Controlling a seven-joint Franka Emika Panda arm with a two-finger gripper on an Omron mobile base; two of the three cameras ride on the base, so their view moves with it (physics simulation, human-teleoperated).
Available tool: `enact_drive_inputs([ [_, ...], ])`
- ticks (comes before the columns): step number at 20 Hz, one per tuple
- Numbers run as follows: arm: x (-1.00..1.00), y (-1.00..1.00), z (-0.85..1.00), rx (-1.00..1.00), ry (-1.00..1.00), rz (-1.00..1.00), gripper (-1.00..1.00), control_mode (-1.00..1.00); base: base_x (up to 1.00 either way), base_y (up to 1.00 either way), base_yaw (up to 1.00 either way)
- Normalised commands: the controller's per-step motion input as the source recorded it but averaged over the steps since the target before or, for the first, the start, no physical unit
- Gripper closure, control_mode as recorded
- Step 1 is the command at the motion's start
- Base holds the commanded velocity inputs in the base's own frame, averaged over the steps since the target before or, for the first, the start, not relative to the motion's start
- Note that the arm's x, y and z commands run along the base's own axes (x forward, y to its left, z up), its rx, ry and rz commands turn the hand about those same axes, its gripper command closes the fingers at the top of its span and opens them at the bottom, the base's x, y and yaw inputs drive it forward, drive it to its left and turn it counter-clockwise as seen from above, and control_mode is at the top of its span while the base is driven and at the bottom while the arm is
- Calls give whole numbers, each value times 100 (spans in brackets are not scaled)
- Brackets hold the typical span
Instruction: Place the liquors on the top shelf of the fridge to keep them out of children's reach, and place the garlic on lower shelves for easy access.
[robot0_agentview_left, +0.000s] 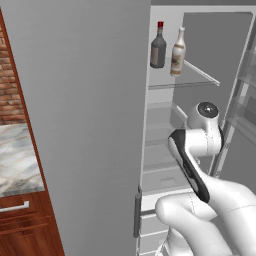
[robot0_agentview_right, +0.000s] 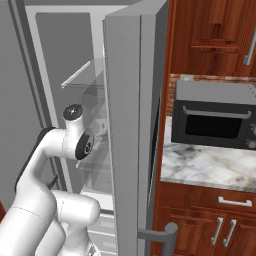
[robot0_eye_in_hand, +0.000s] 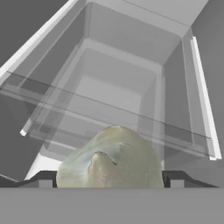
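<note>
Garlic (robot0_eye_in_hand: 111, 158) gripped between the two dark fingertips (robot0_eye_in_hand: 41, 180) of the hand (robot0_eye_in_hand: 109, 181), pressed close against the hand camera: lumpy, rounded, off-white with a greenish-tan cast, a small ridge at its centre. Held inside the open fridge (robot0_agentview_left: 85, 125), above the lower shelves (robot0_eye_in_hand: 105, 116), thin clear glass panels with pale rims stepping down toward a pale back wall. Up on the top shelf (robot0_agentview_left: 200, 75), both liquors standing upright and just beside each other: dark grey glass bottle (robot0_agentview_left: 158, 47) with red cap, pale cream bottle (robot0_agentview_left: 177, 54) with tan label, both slim-necked. White arm (robot0_agentview_left: 200, 150) reaching into the fridge interior below that shelf. Flat grey fridge door (robot0_agentview_right: 132, 130) swung open; beyond it a black microwave (robot0_agentview_right: 212, 117) on the marbled tabletop (robot0_agentview_right: 210, 167), dark wood cabinets (robot0_agentview_right: 210, 30) above and below.
</note>
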Motion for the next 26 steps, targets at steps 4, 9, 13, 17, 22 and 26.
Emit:
enact_drive_inputs([
  [4, 58, -6, -12, 4, 0, 0, 100, -100, 0, 0, 0],
  [9, 57, -2, -7, 1, 0, 0, 100, -100, 0, 0, 0],
  [13, 58, 0, -6, 0, 0, 0, 100, -100, 0, 0, 0],
  [17, 61, -2, -14, 0, 0, 0, 100, -100, 0, 0, 0],
  [22, 60, -14, -24, 0, 0, 0, 100, -100, 0, 0, 0],
  [26, 55, -13, -29, 0, 0, 0, 100, -100, 0, 0, 0],
])
